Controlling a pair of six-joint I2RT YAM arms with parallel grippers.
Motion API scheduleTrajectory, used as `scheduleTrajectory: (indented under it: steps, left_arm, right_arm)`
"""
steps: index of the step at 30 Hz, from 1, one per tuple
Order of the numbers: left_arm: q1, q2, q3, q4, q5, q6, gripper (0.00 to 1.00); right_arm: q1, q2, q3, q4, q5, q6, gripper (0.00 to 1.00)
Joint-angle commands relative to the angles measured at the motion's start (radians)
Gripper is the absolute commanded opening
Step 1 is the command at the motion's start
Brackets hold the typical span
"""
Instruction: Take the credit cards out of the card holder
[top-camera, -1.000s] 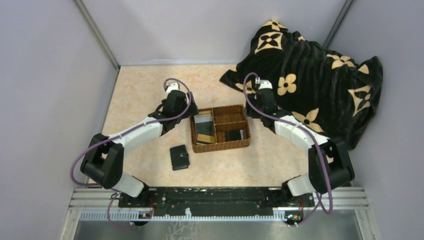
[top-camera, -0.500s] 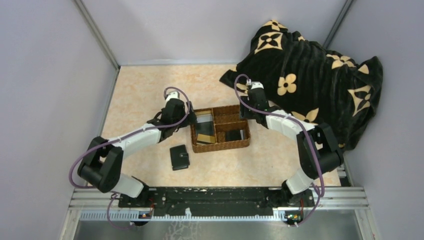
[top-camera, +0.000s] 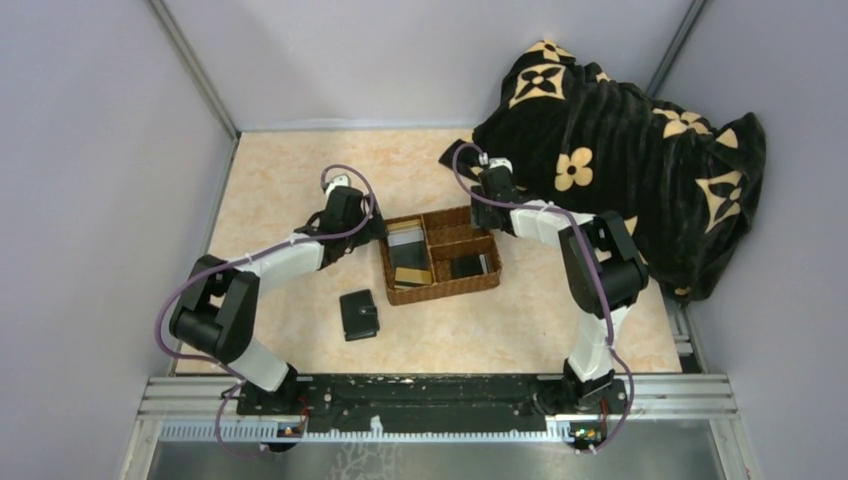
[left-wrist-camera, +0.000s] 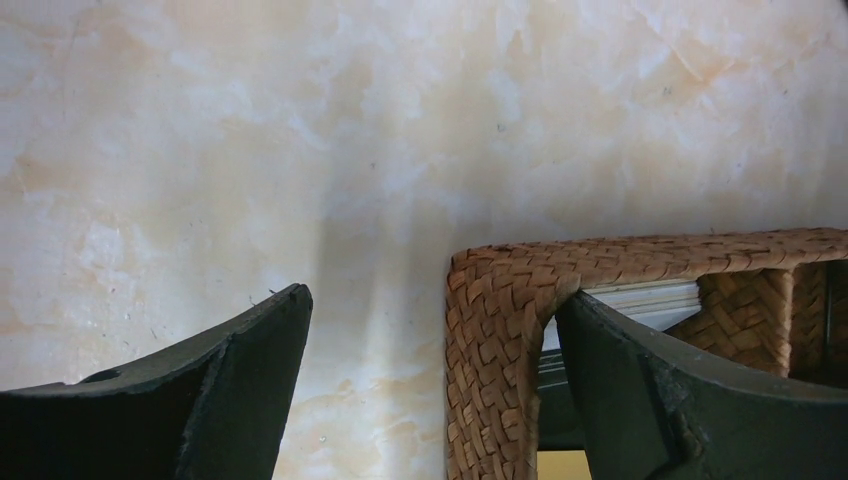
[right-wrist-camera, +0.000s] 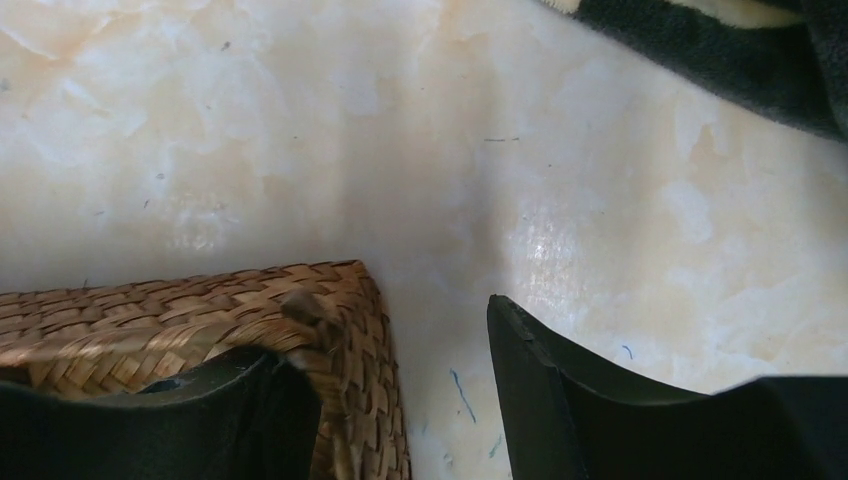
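Observation:
The black card holder (top-camera: 359, 315) lies shut on the table, in front of the brown wicker tray (top-camera: 445, 290). In the tray lie credit cards: a grey one (top-camera: 405, 238), a gold one (top-camera: 410, 277) and a dark one (top-camera: 470, 267). My left gripper (top-camera: 379, 228) is open astride the tray's far left corner. In the left wrist view, the left gripper (left-wrist-camera: 432, 295) has one finger (left-wrist-camera: 640, 390) inside the wicker wall (left-wrist-camera: 495, 360) and the other outside. My right gripper (top-camera: 492, 211) is open astride the far right corner. In the right wrist view, the right gripper (right-wrist-camera: 385, 335) has one finger inside the wicker wall (right-wrist-camera: 350, 340).
A black blanket with tan flower marks (top-camera: 620, 150) is heaped at the back right, close behind the right gripper. Purple walls enclose the table at the left, back and right. The arm bases stand on the rail at the near edge.
The right gripper has swung left from the blanket's edge to the tray's far right corner. The left gripper has shifted slightly at the far left corner. The holder has not moved, but the tray has turned slightly.

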Motion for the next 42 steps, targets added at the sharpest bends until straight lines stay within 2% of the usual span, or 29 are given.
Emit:
scheduleTrajectory:
  steps: [1, 13, 20, 28, 33, 42]
  left_arm:
    - [0.025, 0.01, 0.055, 0.019, 0.014, -0.005, 0.97]
    - [0.084, 0.141, 0.139, 0.034, 0.034, 0.0, 0.97]
    - [0.119, 0.23, 0.244, 0.031, 0.049, 0.007, 0.96]
    - [0.134, 0.263, 0.318, 0.028, 0.085, 0.012, 0.96]
    - [0.134, 0.195, 0.261, 0.063, 0.118, -0.008, 0.98]
    - [0.123, -0.059, 0.114, 0.11, 0.088, 0.002, 0.99]
  right_arm:
    - [-0.009, 0.028, 0.082, 0.026, 0.022, -0.014, 0.58]
    - [-0.023, 0.11, 0.206, 0.007, 0.015, -0.017, 0.58]
    - [-0.034, 0.165, 0.283, -0.015, 0.009, -0.023, 0.58]
    - [-0.036, 0.145, 0.294, -0.016, -0.008, -0.028, 0.58]
    - [-0.033, 0.033, 0.235, 0.009, -0.037, -0.036, 0.6]
    - [0.035, -0.178, 0.153, -0.006, -0.006, -0.063, 0.62]
